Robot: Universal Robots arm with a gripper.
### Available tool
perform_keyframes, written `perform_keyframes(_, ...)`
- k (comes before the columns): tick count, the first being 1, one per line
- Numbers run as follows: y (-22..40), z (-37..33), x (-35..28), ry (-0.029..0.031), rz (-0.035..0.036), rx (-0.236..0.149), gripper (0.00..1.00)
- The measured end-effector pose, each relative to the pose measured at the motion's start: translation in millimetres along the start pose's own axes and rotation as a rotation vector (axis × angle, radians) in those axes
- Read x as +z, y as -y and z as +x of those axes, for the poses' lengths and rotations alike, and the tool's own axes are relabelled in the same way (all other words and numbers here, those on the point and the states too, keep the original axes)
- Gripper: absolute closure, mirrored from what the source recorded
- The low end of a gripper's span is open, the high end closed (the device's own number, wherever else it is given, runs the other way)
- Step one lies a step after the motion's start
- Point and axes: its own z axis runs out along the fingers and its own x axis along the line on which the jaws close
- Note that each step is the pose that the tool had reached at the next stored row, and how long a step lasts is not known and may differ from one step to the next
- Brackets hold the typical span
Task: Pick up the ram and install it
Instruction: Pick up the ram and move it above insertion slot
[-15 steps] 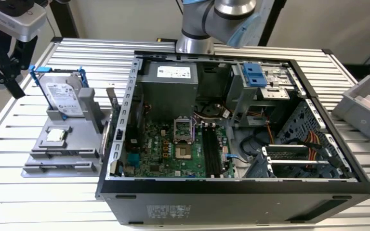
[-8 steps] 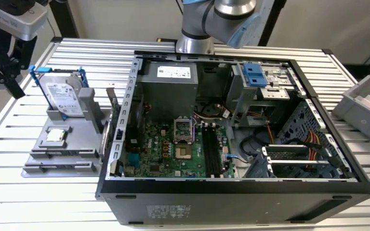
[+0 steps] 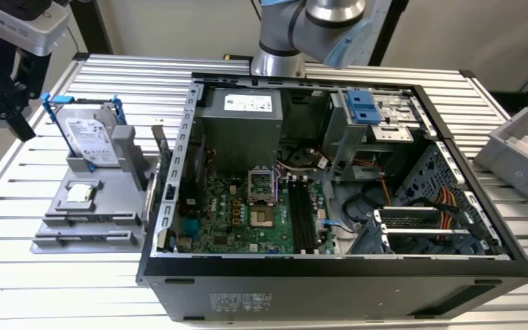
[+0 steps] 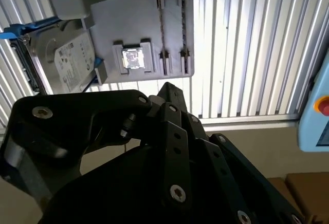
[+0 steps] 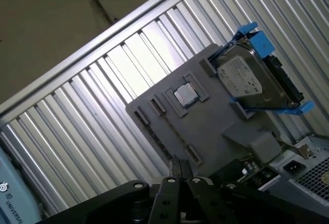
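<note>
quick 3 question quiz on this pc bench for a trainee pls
1. True or false: the hard drive lies inside the computer case.
2. What sits in the grey tray's square pocket? A) processor chip B) fan C) screwdriver
3. Fill in: the hard drive's frame is ___.
Key: 1 false, it stands in the tray, outside the case; 2 A; 3 blue.

Hard drive point(image 3: 94, 137), processor chip point(image 3: 82, 194) on tray point(image 3: 108, 214) beside computer case point(image 3: 337, 278).
</note>
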Motion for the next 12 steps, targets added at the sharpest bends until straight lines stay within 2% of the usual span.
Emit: perform_keyframes(12,0.0,0.0,0.0,-0.0028,-0.0011,-0.051,1.0)
